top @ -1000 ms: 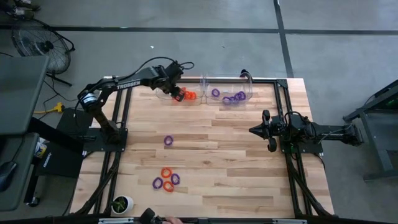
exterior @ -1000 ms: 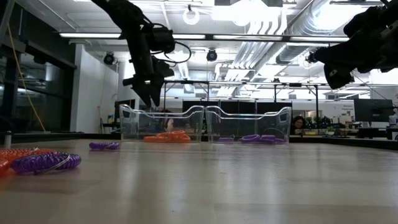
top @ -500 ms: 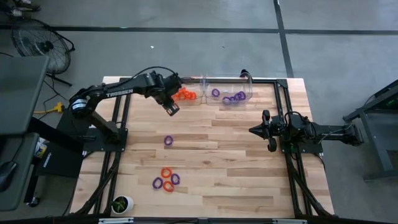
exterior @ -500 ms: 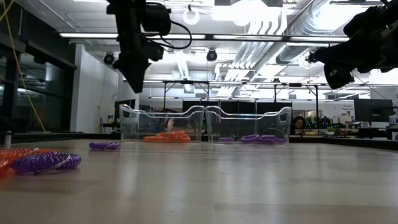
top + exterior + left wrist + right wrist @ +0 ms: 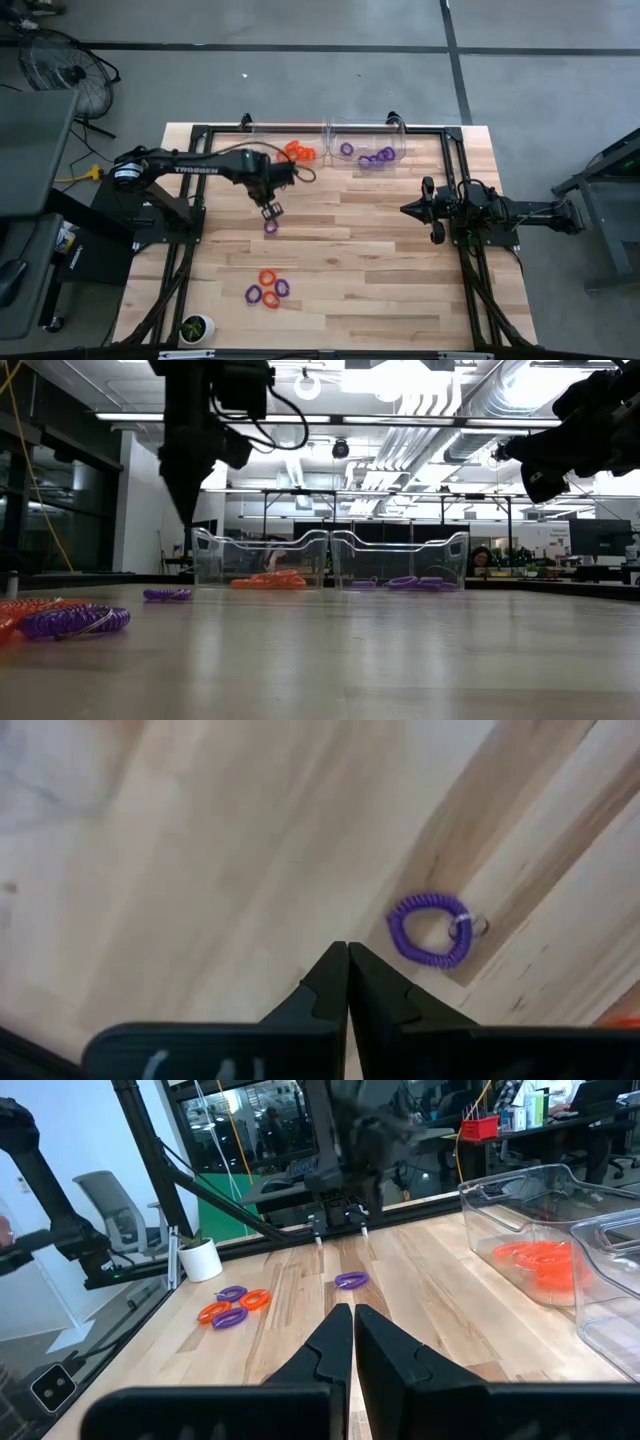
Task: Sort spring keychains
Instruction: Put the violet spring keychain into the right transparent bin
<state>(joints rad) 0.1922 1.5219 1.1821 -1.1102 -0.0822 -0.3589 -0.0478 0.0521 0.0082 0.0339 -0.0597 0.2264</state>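
My left gripper (image 5: 272,211) hangs above the wooden table (image 5: 400,270), its jaws pressed together with nothing between them; in my left wrist view the two dark fingers (image 5: 330,985) meet in a point over bare planks. Just beyond their tips lies a single purple spring keychain (image 5: 270,227), a small coiled ring flat on the wood, apart from my fingers and not touched.

Nearer the table's front edge sits a loose cluster of keychains (image 5: 267,290), orange-red and purple rings mixed and lying close together, some touching. I count about four or five there, though from above they overlap too much for me to be sure.

At the far edge stand two clear bins side by side. The left clear bin (image 5: 262,153) holds orange-red keychains (image 5: 298,152) piled at one end. The right clear bin (image 5: 398,138) holds several purple keychains (image 5: 372,156) spread over its floor.

My right gripper (image 5: 405,210) waits at the right side of the table, well apart from the bins and every loose ring, held above the surface. Its jaws are likewise closed on nothing, the fingers (image 5: 335,1340) lying tight together in my right wrist view.

A small white pot with a plant (image 5: 196,327) stands at the front left corner.
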